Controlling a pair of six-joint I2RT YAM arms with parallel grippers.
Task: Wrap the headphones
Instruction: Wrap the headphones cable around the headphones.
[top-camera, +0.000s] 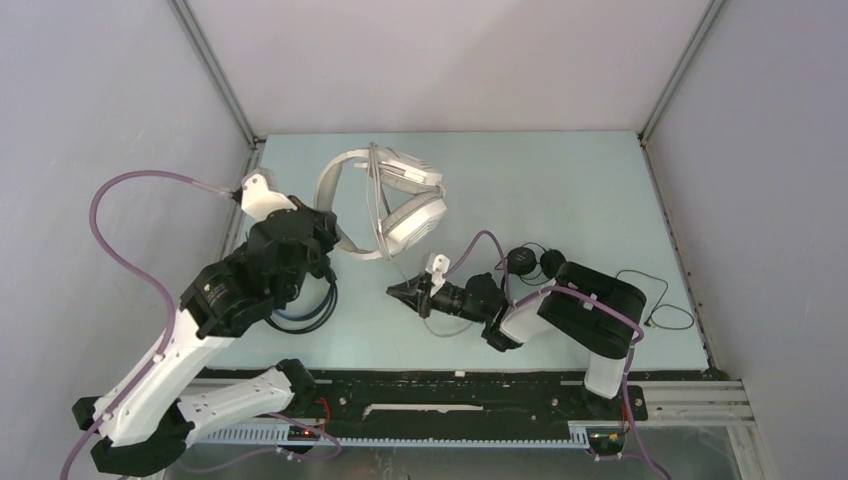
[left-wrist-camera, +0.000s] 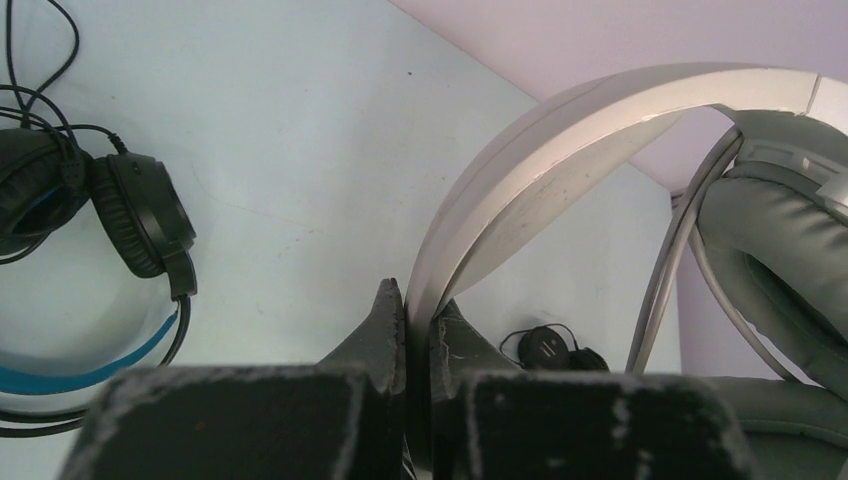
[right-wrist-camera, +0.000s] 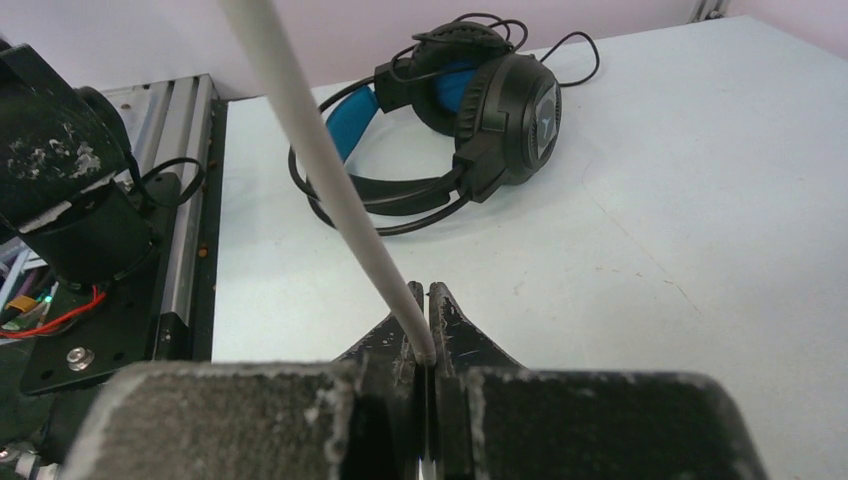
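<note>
Up at 12 o'clock from the right gripper (right-wrist-camera: 422, 305), which pinches the grey cable (right-wrist-camera: 320, 170), lie the white-grey headphones (top-camera: 415, 220); the cable runs straight toward them, while the left gripper (left-wrist-camera: 415, 305) clamps their headband (left-wrist-camera: 560, 130) on the 9 o'clock side

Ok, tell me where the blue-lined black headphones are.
Top view: the blue-lined black headphones lie on the table's near-left part, mostly hidden under the left arm, nearer than the white headphones whose band the left gripper clamps.

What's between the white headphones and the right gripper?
Their grey cable, running from the white headphones to the right gripper, which pinches it: top view shows the stretch, right wrist view the pinch.
</note>
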